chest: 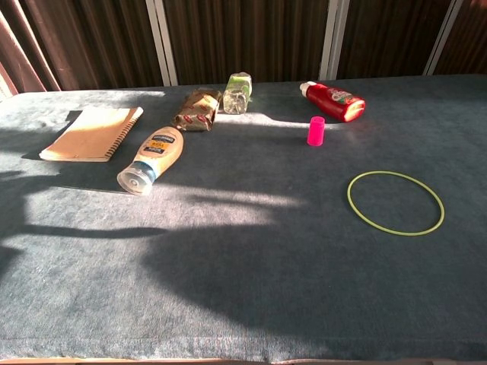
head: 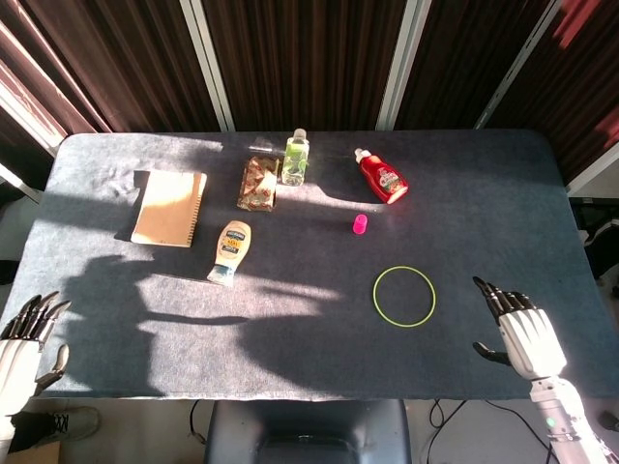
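My right hand (head: 520, 331) hovers open over the table's near right part, fingers spread, a little right of a yellow-green ring (head: 404, 296) (chest: 396, 202) lying flat. At the near left corner, just off the table edge, my left hand (head: 21, 344) is open and holds nothing. Neither hand shows in the chest view. A small pink cap (head: 360, 224) (chest: 316, 130) stands behind the ring. A red bottle (head: 383, 177) (chest: 335, 99) lies on its side further back.
A mayonnaise bottle (head: 229, 251) (chest: 151, 158) lies left of centre, with a spiral notebook (head: 170, 208) (chest: 92, 133) further left. A snack packet (head: 259, 181) (chest: 198, 109) and a clear bottle (head: 295, 158) (chest: 237, 93) sit at the back. Dark curtains stand behind the blue-grey table (head: 309, 358).
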